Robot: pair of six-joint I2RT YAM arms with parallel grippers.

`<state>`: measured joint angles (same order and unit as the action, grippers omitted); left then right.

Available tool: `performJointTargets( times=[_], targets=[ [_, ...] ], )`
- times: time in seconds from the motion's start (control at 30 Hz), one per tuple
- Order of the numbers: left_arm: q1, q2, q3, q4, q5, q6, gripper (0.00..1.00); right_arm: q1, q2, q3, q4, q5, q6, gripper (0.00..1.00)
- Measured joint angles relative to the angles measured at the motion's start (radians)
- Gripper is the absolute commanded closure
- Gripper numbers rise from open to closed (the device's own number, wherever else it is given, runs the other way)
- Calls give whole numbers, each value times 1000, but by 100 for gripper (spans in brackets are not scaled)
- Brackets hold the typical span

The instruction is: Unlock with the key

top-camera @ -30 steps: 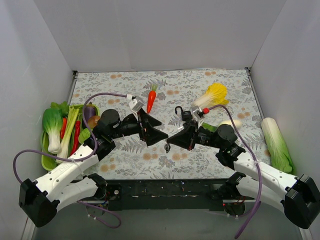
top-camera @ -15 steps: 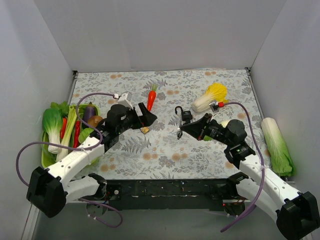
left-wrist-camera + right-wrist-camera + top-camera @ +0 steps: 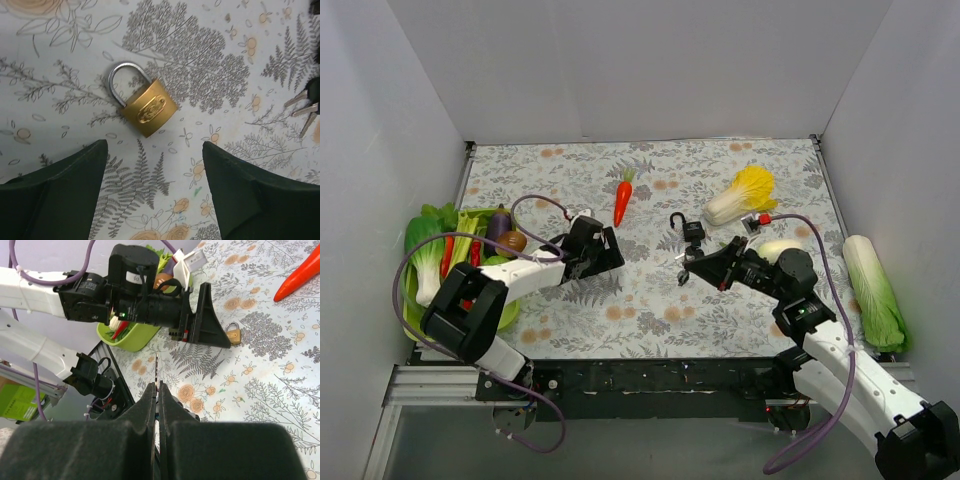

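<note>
A brass padlock [image 3: 149,107] lies flat on the flowered cloth with its steel shackle closed. My left gripper [image 3: 154,146] hovers just short of it, jaws wide open and nothing between them. In the top view the left gripper [image 3: 604,254] sits low over that spot and covers the lock. My right gripper [image 3: 158,386] is shut on the key [image 3: 156,369], whose thin blade sticks out edge-on past the fingertips. Seen from above, the right gripper [image 3: 692,268] is right of centre, with spare keys [image 3: 682,276] dangling below it. The brass padlock [image 3: 231,333] also shows beyond the left fingers.
A small black padlock [image 3: 692,230] with a raised shackle lies just behind the right gripper. A carrot [image 3: 623,200] and a yellow-topped cabbage [image 3: 740,195] lie further back. A long cabbage [image 3: 873,290] rests by the right wall. The green tray [image 3: 131,333] of vegetables stands at left.
The left arm has dropped low and settled over the brass padlock, its jaws a little narrower. The right gripper has carried the key up and to the right, nearer the black padlock.
</note>
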<state>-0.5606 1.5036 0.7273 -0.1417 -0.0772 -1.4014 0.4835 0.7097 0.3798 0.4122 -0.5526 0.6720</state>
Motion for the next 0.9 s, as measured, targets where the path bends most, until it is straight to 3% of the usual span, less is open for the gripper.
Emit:
performJointTargets(
  times=[0.1,0.4,0.9],
  targets=[
    [3,46,44,22,-3,-2,34,0,-21,-4,-15,0,-5,99],
    [3,160,131,75,-16,30,38,0,-39,-4,-30,0,-23,99],
    [1,195,171,74,3,246,27,0,-23,-5,-29,-4,-21,99]
  ],
)
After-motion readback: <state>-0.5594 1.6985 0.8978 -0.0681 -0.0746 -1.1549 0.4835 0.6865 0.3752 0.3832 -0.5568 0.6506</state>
